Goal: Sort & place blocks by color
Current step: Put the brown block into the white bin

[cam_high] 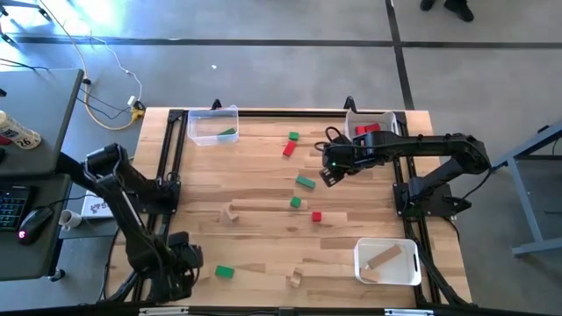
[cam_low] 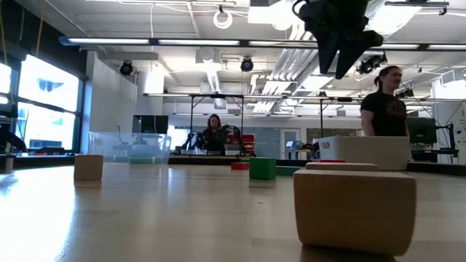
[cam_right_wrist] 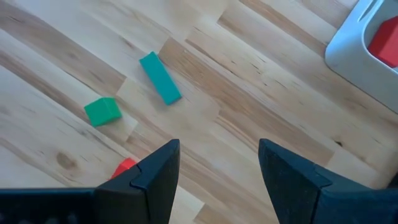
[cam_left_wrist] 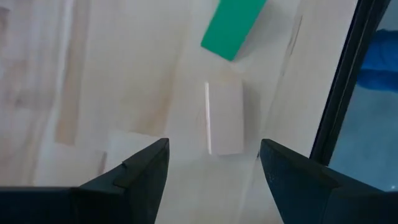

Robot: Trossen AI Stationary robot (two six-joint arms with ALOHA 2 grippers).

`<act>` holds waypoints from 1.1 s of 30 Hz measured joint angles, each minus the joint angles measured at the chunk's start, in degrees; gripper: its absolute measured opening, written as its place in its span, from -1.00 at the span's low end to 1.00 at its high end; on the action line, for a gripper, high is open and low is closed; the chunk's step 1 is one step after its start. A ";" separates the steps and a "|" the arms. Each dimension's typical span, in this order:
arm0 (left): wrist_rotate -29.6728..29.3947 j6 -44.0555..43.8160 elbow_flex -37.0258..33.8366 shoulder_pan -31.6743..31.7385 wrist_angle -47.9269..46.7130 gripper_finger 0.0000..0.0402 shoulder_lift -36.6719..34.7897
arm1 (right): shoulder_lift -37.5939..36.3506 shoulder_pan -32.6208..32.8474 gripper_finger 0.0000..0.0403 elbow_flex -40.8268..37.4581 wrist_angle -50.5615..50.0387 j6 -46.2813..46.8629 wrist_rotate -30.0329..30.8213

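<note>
Right gripper (cam_high: 328,175) is hovering upper right of centre, fingers spread, empty, to the right of the green bar (cam_high: 305,183). Left gripper (cam_left_wrist: 214,163), lower left, is gaping, seemingly empty.

**What I can't make out**

My right wrist view clips the red block (cam_right_wrist: 124,167) behind my own finger, and the white bin (cam_right_wrist: 354,50) runs off the corner. In the left wrist view the green block (cam_left_wrist: 233,28) is cut at the edge — the pale block (cam_left_wrist: 224,118) blurs into the bench (cam_left_wrist: 93,74). The low view's nearest wooden block (cam_low: 354,209) is blurred.
</note>
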 joint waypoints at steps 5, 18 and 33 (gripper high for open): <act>0.54 0.00 0.00 -0.26 2.52 0.20 4.09 | 0.00 0.01 0.01 0.00 1.12 -0.01 0.00; 4.90 2.84 0.01 0.80 5.22 0.20 10.56 | 0.00 2.32 0.01 0.00 1.10 -0.07 0.00; 7.54 5.66 -1.99 3.28 9.01 0.16 13.28 | 0.00 3.78 0.01 0.00 1.01 -0.05 0.00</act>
